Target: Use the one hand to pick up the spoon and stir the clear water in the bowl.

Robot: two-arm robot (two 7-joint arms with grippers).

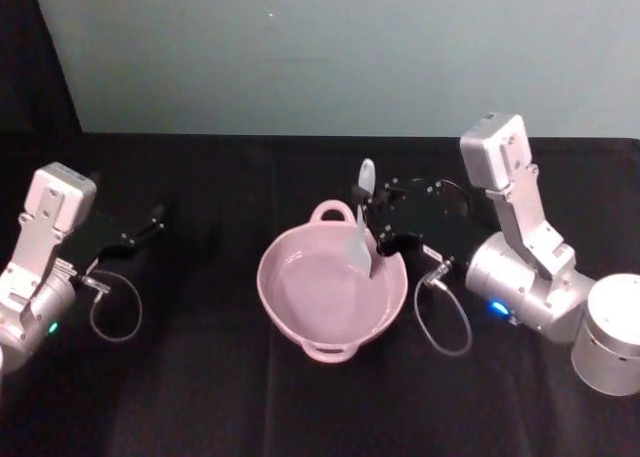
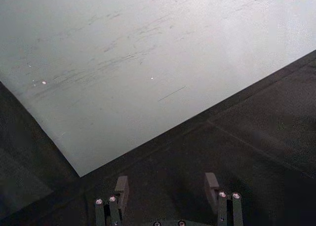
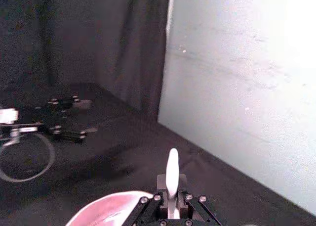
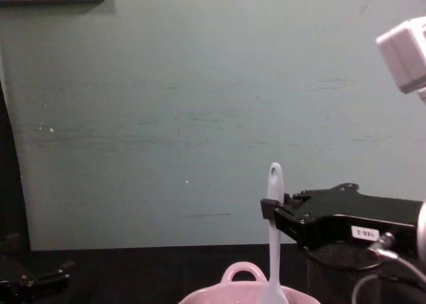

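Observation:
The pale pink bowl [image 1: 325,297] sits mid-table on the black cloth, a loop handle at its far rim, and its rim also shows in the chest view [image 4: 243,292] and the right wrist view [image 3: 111,210]. The white spoon [image 1: 362,227] stands nearly upright, its blade down inside the bowl's right side and its handle end pointing up [image 4: 274,184]. My right gripper [image 1: 372,220] is shut on the spoon's handle [image 3: 172,174], just above the bowl's right rim. My left gripper [image 1: 155,217] rests at the table's left, open with nothing between its fingers [image 2: 121,189].
A black wire-mesh cup [image 4: 339,264] stands behind the right gripper. A pale green wall [image 1: 340,47] rises at the table's far edge. Cable loops hang beside both wrists. Bare black cloth lies in front of the bowl.

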